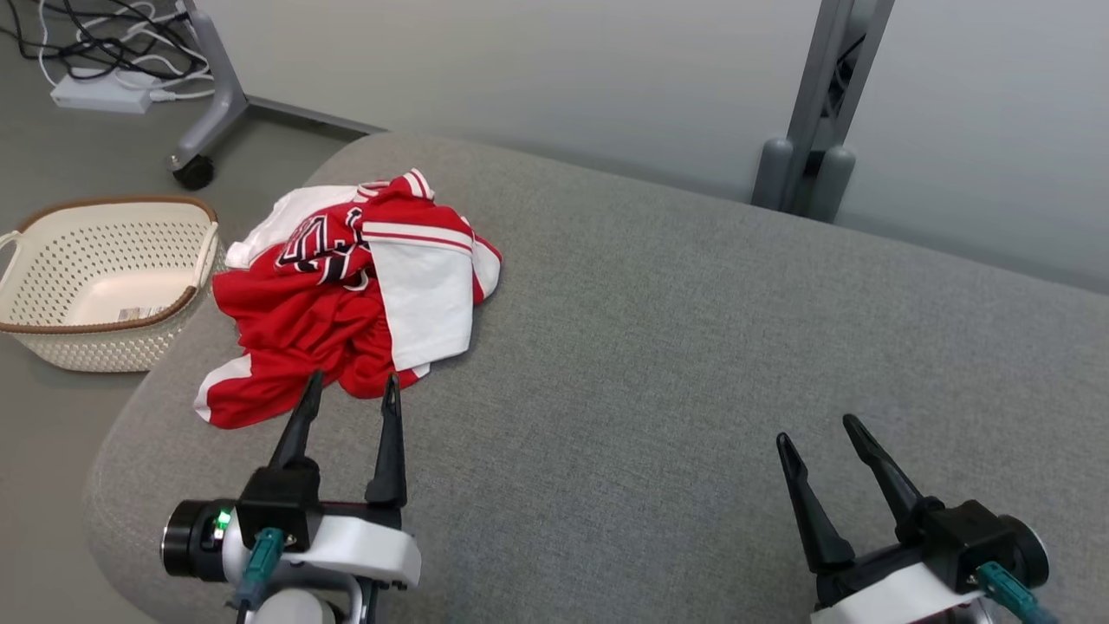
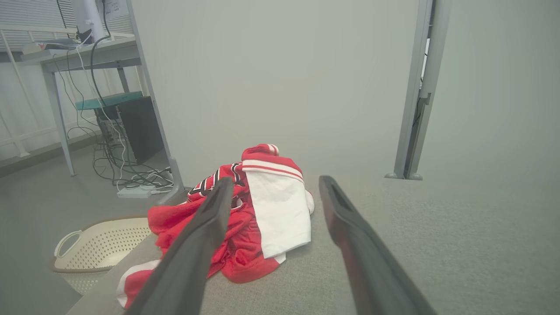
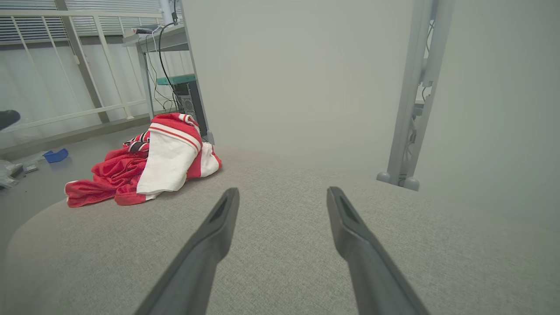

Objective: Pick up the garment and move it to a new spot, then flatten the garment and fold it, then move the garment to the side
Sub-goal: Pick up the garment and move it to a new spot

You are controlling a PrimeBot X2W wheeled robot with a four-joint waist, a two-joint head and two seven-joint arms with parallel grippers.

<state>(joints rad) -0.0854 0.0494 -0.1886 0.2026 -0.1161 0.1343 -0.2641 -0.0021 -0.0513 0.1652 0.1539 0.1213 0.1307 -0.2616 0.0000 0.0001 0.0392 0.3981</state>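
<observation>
Red garment [image 1: 321, 329] is lying crumpled on the cushion [image 1: 693, 347], left gripper [image 1: 353, 378] poised open near its edge for pickup, right gripper [image 1: 816, 428] idling open.

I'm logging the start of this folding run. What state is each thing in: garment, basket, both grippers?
Garment: crumpled in a heap, unfolded, on the cushion near its left edge.
Basket: upright on the floor, no clothes inside.
Left gripper: open, empty, tips by the garment's near edge.
Right gripper: open, empty, over bare cushion.
</observation>
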